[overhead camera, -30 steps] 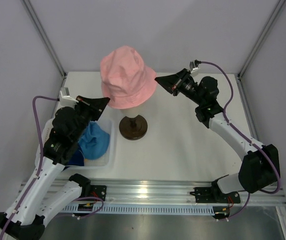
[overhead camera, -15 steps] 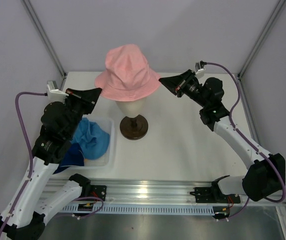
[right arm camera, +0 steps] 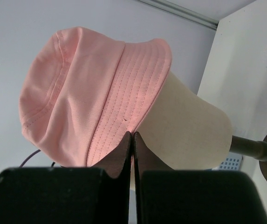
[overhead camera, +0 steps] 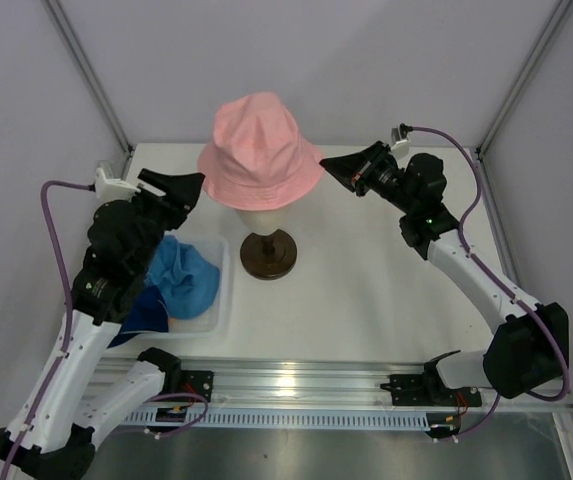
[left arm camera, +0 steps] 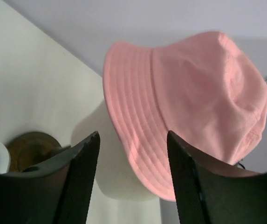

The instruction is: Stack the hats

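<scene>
- Overhead, from the top camera, the pink hat (overhead camera: 261, 148) sits crown up on the beige head form (overhead camera: 262, 216), which stands on a dark brown round base (overhead camera: 269, 255) near the middle of the white table (overhead camera: 366, 290).
- Off to the left of the base, a clear tray (overhead camera: 224, 292) holds the light blue hat (overhead camera: 188, 280), crumpled. The dark navy hat (overhead camera: 144, 315) lies at its near left side, partly under the arm.
- The left gripper (overhead camera: 191, 185) is raised above the tray and points at the hat's left brim. The right gripper (overhead camera: 328, 165) points at the right brim from the other side.
- From the left wrist, both fingers (left arm camera: 79, 182) stand well apart with nothing between them. They frame the outer side of the pink brim and the pale form below it. The brown base shows low on the left.
- From the right wrist, the two fingers (right arm camera: 117, 156) are pressed together into a point. The tips sit right at the lower edge of the pink brim, where it meets the form. I cannot tell whether any fabric is caught between them.
</scene>
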